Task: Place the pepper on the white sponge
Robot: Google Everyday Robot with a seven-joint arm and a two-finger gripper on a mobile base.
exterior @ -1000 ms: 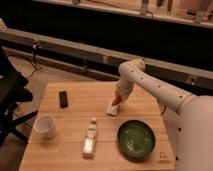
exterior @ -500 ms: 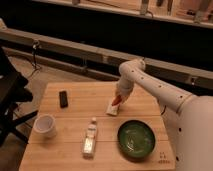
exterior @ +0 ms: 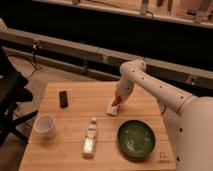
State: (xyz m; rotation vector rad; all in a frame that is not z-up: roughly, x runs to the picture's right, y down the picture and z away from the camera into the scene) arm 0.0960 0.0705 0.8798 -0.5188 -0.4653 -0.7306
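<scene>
On light wooden table (exterior: 75, 97): white two-finger gripper (exterior: 118, 100), grip state unclear, at small red-orange pepper (exterior: 116, 101) over flat whitish rectangular sponge (exterior: 113, 109).

White claw (exterior: 118, 98) above red-orange pepper (exterior: 116, 101); whitish sponge (exterior: 113, 108); green bowl (exterior: 136, 139).

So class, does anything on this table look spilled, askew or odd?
Only the bottle stands out: it lies on its side near the front edge. Nothing is spilled. The gripper is above the sponge with the pepper.
</scene>
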